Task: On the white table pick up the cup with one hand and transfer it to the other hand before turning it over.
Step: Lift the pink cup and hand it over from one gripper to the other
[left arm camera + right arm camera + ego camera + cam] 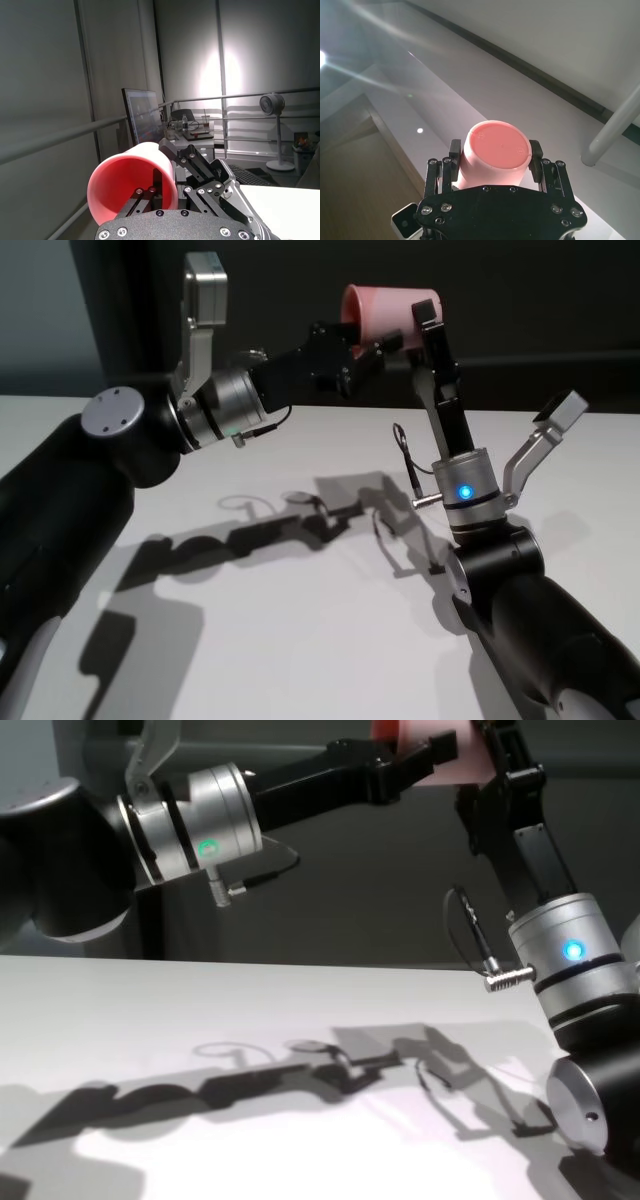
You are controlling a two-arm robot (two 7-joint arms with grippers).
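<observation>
The pink cup [385, 308] is held on its side high above the white table [300, 640]. My left gripper [368, 343], on the green-lit wrist, is opening to let go of the cup's wall at the rim, with one finger inside the mouth [131, 181] and one outside. My right gripper [424, 322], on the blue-lit wrist, reaches up from below. Its fingers [454, 149] press on both sides of the cup's body near its flat base [498, 148]. In the chest view the cup [432, 742] shows at the top edge between both grippers.
The table under the arms holds only their shadows [300, 520]. A dark wall stands behind the table's far edge. Both forearms cross over the table's left and right sides.
</observation>
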